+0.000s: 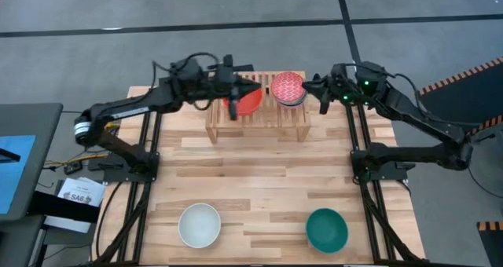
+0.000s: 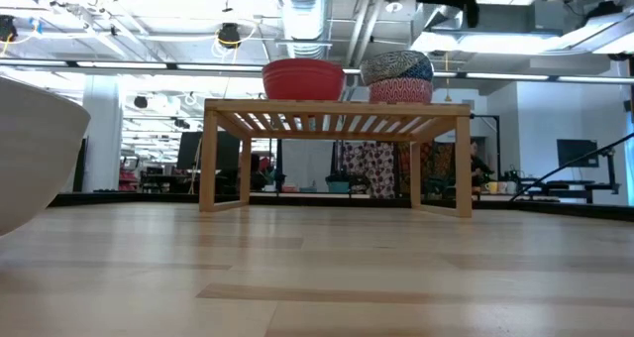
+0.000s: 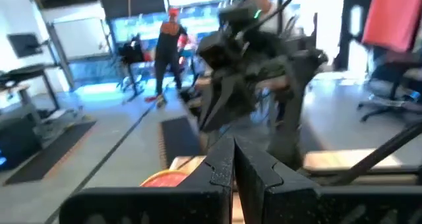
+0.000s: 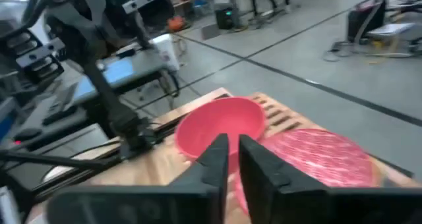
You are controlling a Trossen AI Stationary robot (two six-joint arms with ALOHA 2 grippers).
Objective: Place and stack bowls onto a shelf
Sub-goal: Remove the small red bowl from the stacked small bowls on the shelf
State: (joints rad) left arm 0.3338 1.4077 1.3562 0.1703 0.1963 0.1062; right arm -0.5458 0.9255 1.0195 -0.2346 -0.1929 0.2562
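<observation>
The light-wood shelf [image 1: 258, 119] stands at the table's far middle. A plain red bowl [image 1: 250, 100] sits upright on its left half, also seen as the red bowl [image 2: 303, 79] from table height. On the right half, patterned bowls are stacked [image 2: 398, 77]; the top one [image 1: 288, 87] shows pink-red from above. My left gripper [image 1: 239, 89] hovers shut above the red bowl [image 3: 161, 178], its fingers [image 3: 224, 163] closed on nothing. My right gripper [image 1: 322, 94] is slightly open just right of the stack. A white bowl [image 1: 200, 224] and a teal bowl [image 1: 326, 229] rest near the table's front edge.
The middle of the plank tabletop [image 1: 259, 169] between shelf and front bowls is bare. The white bowl [image 2: 30, 149] looms at the low view's left edge. A grey side table with papers [image 1: 31, 165] stands left of the table. People show in the room beyond.
</observation>
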